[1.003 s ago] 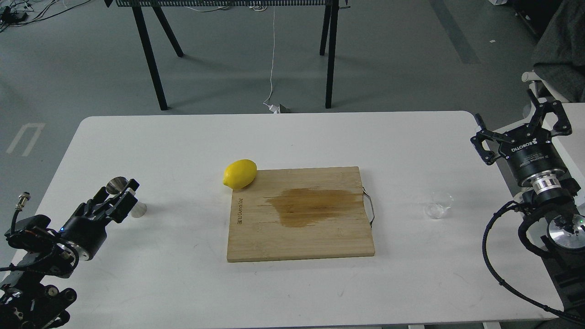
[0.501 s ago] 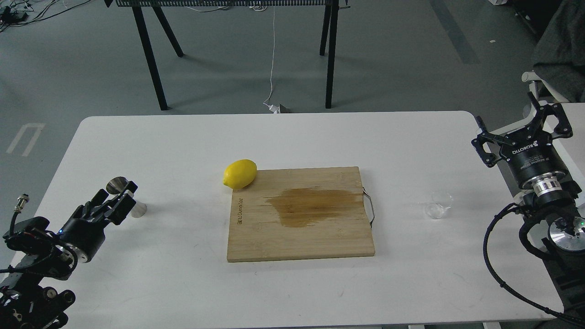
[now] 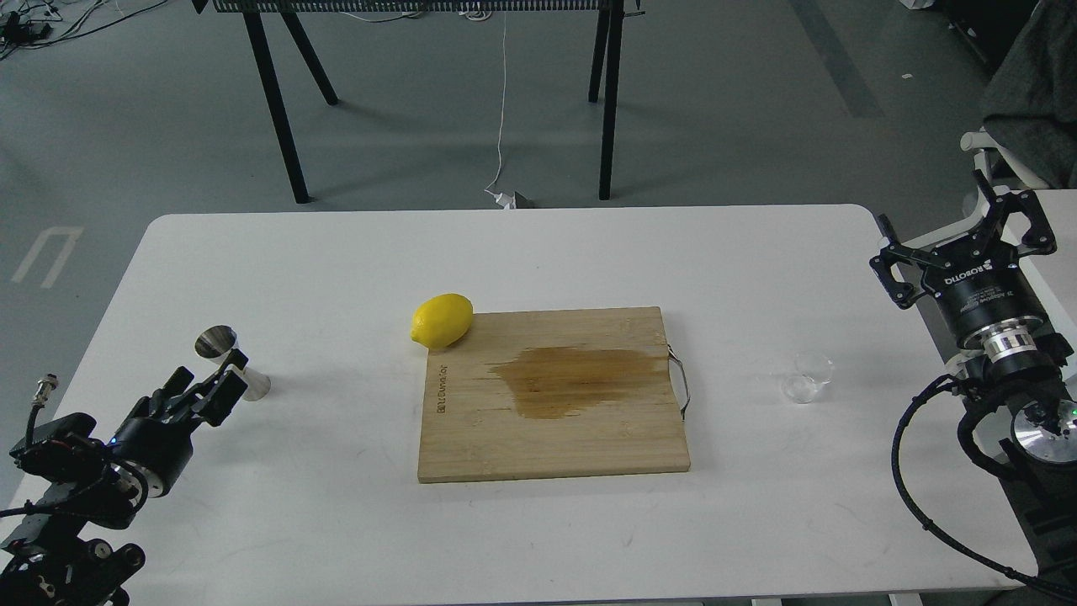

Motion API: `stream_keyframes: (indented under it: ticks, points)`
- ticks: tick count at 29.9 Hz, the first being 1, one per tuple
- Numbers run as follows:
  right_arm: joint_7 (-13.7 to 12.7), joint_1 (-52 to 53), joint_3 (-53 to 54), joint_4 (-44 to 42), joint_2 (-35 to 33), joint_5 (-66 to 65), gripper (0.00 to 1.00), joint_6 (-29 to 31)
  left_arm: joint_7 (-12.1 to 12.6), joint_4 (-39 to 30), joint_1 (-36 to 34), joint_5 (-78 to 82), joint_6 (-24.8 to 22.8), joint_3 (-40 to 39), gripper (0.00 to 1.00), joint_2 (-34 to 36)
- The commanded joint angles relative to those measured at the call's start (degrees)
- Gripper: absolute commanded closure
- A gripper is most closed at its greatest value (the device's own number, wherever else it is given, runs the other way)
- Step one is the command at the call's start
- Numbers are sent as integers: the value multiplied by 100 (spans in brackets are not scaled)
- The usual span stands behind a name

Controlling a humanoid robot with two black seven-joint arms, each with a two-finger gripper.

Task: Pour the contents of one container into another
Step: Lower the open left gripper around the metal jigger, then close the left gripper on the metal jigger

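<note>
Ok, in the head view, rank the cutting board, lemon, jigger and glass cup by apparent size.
1. Cutting board
2. Lemon
3. Jigger, slimmer than the lemon and partly hidden by the left pincer
4. Glass cup

Setting: robotics lab or test bay. Grey floor (image 3: 740, 101) with painted markings, loose cables (image 3: 34, 25) and a power strip (image 3: 509, 199) well beyond the left gripper (image 3: 214, 389). Black-legged bench (image 3: 437, 50) stands past the white table (image 3: 336, 522), far from the right gripper (image 3: 963, 231).
</note>
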Motion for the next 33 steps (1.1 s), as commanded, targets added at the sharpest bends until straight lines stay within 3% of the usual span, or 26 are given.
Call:
stream_keyframes:
  ticks: [1, 33]
  points:
    - [0, -9, 1, -4, 0, 0, 1, 0, 0, 25, -29, -2, 0, 28, 0, -81]
    - [0, -18, 1, 5, -9, 0, 1, 0, 0, 1044, -618, -11, 0, 265, 0, -731]
